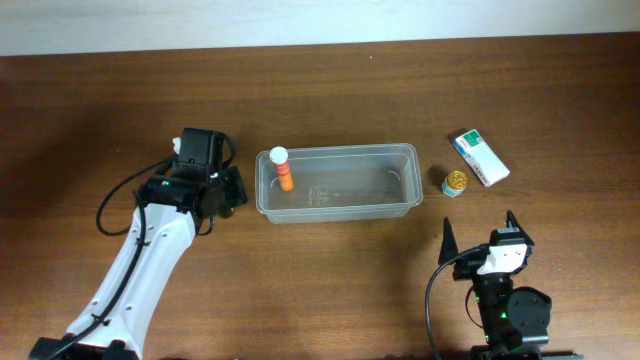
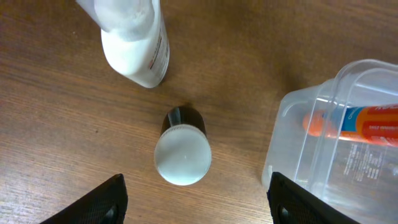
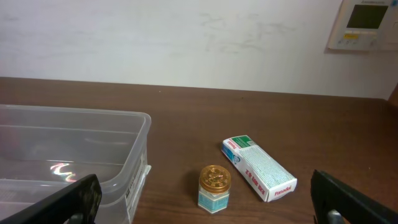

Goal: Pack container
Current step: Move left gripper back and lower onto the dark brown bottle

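left arm: long white link, black joints, black cable looped alongside | right arm: black body, white wrist block, small green light | fingers: matte black, tapered tips

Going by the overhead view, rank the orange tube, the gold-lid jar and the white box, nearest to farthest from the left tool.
1. Tube, in the container, at the end by the left tool.
2. Jar, just right of the container.
3. Box, far right.

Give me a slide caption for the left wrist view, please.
Left end effector open above a white-capped dark bottle, with a white bottle beyond and the container, holding an orange tube, alongside.
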You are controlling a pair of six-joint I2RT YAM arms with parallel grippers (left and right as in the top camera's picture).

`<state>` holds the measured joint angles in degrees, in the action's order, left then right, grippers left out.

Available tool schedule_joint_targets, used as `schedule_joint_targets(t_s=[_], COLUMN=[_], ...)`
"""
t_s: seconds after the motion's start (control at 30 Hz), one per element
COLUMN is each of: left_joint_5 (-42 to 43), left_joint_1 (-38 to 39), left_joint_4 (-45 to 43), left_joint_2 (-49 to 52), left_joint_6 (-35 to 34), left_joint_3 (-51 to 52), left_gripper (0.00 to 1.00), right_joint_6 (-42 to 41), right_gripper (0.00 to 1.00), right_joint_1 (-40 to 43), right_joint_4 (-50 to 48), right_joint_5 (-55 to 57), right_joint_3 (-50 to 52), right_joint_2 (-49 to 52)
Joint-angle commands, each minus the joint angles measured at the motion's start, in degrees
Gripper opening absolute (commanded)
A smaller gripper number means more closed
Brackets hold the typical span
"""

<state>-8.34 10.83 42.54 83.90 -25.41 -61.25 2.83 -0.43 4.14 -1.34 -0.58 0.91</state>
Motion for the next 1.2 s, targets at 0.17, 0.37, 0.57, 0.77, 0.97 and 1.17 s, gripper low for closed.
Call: schedule_joint_targets(t_s=[0.17, 0.37, 0.57, 0.77, 0.97, 1.17], left_joint_5=[-2.64, -2.64, -2.64, -5.68, -7.13, -7.10], left_joint_1=[-0.17, -0.17, -0.17, -0.17, -0.17, -0.13], left_joint_4=[-0.81, -2.12, -3.02, -3.15, -3.17, -3.32], left_joint_2=[4.39, 6.12, 6.14, 6.14, 6.14, 6.14], left_joint_6=[-0.66, -0.63, -0.61, 1.49, 1.49, 1.49], left_joint_3=[0.48, 0.48, 0.48, 0.48, 0.48, 0.48], left_gripper=[0.72, 0.66, 0.64, 0.64, 0.63, 0.50], right_joint_6=[-0.07, -0.07, -0.07, -0.07, -0.07, -0.07], right_gripper=[0.98, 0.98, 0.98, 0.98, 0.98, 0.98], right_joint_1=[0.11, 0.11, 0.11, 0.11, 0.11, 0.11], right_joint_4=[0.35, 0.35, 0.35, 0.35, 0.35, 0.35], right_joint_5=[0.31, 0.31, 0.31, 0.31, 0.31, 0.31], right_joint_3=[0.26, 0.26, 0.26, 0.26, 0.26, 0.26], right_joint_2=[-0.37, -0.37, -0.37, -0.37, -0.37, -0.37])
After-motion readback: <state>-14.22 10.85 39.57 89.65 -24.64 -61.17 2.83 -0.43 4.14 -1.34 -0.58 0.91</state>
